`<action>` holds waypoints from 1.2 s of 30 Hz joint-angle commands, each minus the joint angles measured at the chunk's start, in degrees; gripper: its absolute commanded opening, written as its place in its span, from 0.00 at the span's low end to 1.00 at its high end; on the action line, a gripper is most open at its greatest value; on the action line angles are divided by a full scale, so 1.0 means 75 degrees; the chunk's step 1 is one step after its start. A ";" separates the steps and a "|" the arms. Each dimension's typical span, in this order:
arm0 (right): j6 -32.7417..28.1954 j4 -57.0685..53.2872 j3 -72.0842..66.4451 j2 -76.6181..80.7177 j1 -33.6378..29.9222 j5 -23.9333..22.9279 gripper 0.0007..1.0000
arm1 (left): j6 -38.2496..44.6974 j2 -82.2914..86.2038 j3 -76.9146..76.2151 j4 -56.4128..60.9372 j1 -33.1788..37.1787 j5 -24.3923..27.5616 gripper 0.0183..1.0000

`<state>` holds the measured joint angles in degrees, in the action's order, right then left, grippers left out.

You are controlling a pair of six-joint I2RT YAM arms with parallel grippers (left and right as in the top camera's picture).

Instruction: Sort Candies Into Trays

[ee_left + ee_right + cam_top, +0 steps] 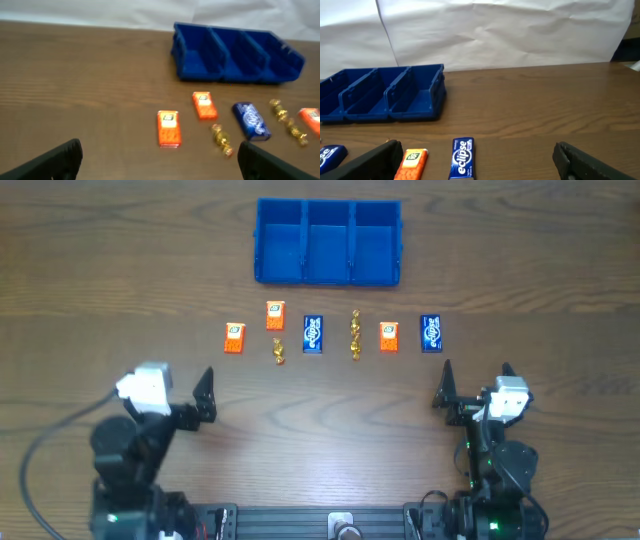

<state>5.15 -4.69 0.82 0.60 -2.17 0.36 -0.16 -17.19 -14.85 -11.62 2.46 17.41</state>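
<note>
While the blue tray (328, 277) sits empty, nothing's sorted yet!
Left gripper (160, 159) and right gripper (476, 376) hang with fingers apart; every one of the candies (313, 333) lies just before the tray.

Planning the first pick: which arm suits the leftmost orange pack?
Probably left: the left end effector, open, sits nearest that orange pack; the right end effector is across the row, by a blue pack.

The tray (262, 240) is showing plain blue, the orange packs (234, 338) (275, 315) (389, 336) are carrying small pale labels, the blue packs (313, 333) (431, 333) are wearing white lettering, the candies (278, 351) (355, 325) (356, 350) are gleaming gold, and the table (100, 280) is showing brown wood grain.
</note>
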 commanded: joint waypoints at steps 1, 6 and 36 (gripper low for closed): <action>-0.0096 -0.0012 -0.0052 -0.0058 -0.0041 -0.0038 1.00 | -0.0099 -0.2326 -0.2771 -0.0950 -0.0251 0.0219 1.00; -0.0096 -0.0012 -0.0050 -0.0058 -0.0041 -0.0041 1.00 | -0.0277 -0.5514 -0.4975 -0.2404 -0.0344 0.0227 1.00; -0.0096 -0.0012 -0.0050 -0.0058 -0.0041 -0.0041 1.00 | -0.0035 -1.2013 -0.6671 -0.2098 -0.1897 -0.1988 1.00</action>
<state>5.15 -4.62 0.78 0.58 -2.17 0.23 -1.19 -105.89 -63.75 -27.07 -11.84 3.88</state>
